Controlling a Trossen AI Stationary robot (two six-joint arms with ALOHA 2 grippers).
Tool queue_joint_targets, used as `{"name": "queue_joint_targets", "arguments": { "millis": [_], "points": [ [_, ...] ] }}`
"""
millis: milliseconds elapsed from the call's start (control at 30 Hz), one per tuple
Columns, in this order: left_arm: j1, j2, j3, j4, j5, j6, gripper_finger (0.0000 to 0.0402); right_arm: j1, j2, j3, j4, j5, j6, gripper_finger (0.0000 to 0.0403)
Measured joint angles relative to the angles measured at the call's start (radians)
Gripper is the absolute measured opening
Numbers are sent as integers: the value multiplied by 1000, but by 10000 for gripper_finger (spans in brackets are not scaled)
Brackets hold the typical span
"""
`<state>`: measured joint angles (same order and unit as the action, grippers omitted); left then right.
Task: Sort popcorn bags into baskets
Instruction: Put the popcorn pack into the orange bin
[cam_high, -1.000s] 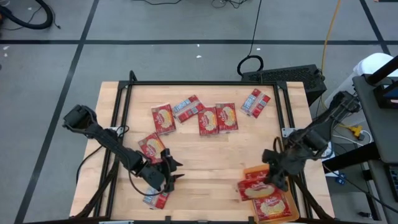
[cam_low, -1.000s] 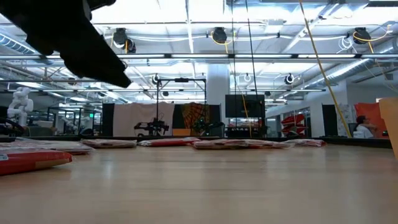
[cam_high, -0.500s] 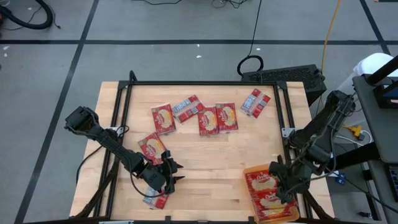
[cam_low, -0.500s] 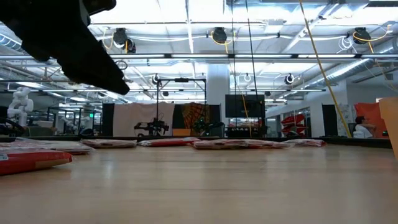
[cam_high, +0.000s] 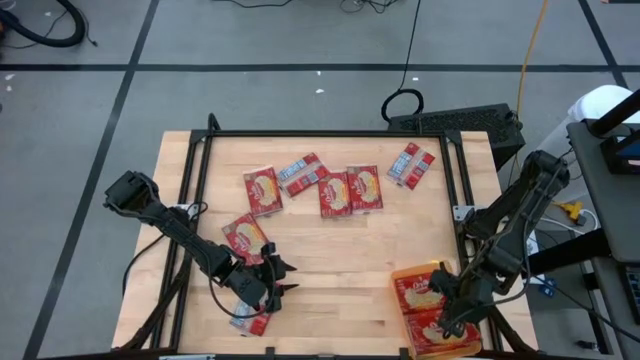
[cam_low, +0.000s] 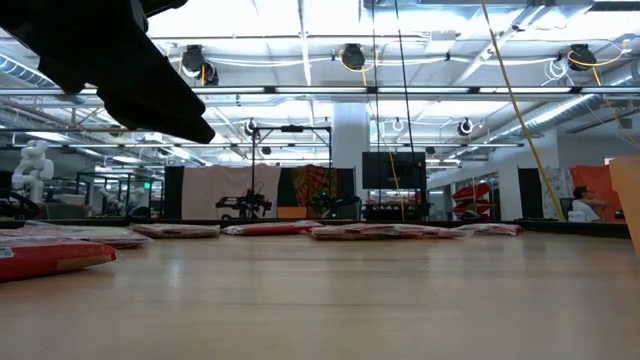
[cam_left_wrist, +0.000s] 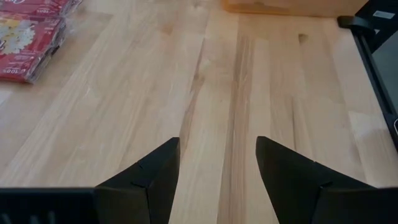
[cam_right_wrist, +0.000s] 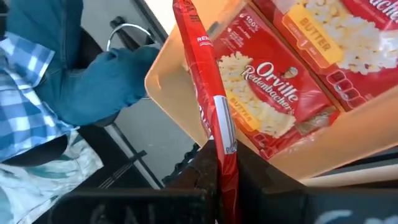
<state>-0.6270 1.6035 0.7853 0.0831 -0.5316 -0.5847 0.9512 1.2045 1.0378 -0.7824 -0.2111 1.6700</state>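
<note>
The right end effector (cam_high: 447, 322) is hanging over the orange basket (cam_high: 402, 274) at the near right corner of the wooden tabletop (cam_high: 330, 250), its fingers pressed together on a popcorn bag (cam_right_wrist: 208, 93) held edge-on. In the right wrist view this pinched bag is showing as a thin red strip with a pale seam, standing above the basket's open side. Two more red bags are lying flat in the basket; the nearer one (cam_right_wrist: 267, 99) is showing white "Orville Redenbacher's" lettering, a yellow "BUTTER" band and a cream picture of popcorn. A person in blue jeans and a checked sleeve (cam_right_wrist: 37, 93) is sitting just beyond the basket, off the tabletop.

The left end effector (cam_high: 278, 278) is hovering near the front left of the tabletop with its fingers (cam_left_wrist: 146, 180) spread and nothing between them, bare wood showing in the gap. One red bag (cam_high: 243, 236) is lying just behind it and another (cam_high: 252, 320) is lying at the front edge beside it.

Further back, a loose row is spread across the tabletop: a bag with a yellow-cream picture (cam_high: 263, 189), one with a grey-white panel (cam_high: 300, 172), an overlapping pair (cam_high: 350, 191) with cream pictures, and a tilted bag with a grey-white panel (cam_high: 410, 164) toward the back right.
</note>
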Motion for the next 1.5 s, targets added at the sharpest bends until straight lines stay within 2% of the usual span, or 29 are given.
{"name": "queue_joint_targets", "arguments": {
  "millis": [267,500,667,800,900,1000,1267,1500],
  "points": [
    [0,0,0,0,0,1,214,0,31,0,16,0,49,15],
    [0,0,0,-2,0,14,214,0,44,-1,54,0,49,37],
    [0,-1,0,-2,0,14,214,0,50,-61,115,-9,81,53],
    [0,-1,0,-2,0,22,214,-1,50,-151,265,-95,114,68],
    [0,-1,0,-2,0,26,214,-3,50,-207,297,-155,156,77],
    [2,-1,0,-2,0,27,214,-3,50,-238,293,-181,160,83],
    [18,-1,0,-1,2,26,214,-3,49,-243,255,-160,97,84],
    [47,-1,0,3,3,26,214,-23,38,-244,127,-155,35,84]
  ]
}}
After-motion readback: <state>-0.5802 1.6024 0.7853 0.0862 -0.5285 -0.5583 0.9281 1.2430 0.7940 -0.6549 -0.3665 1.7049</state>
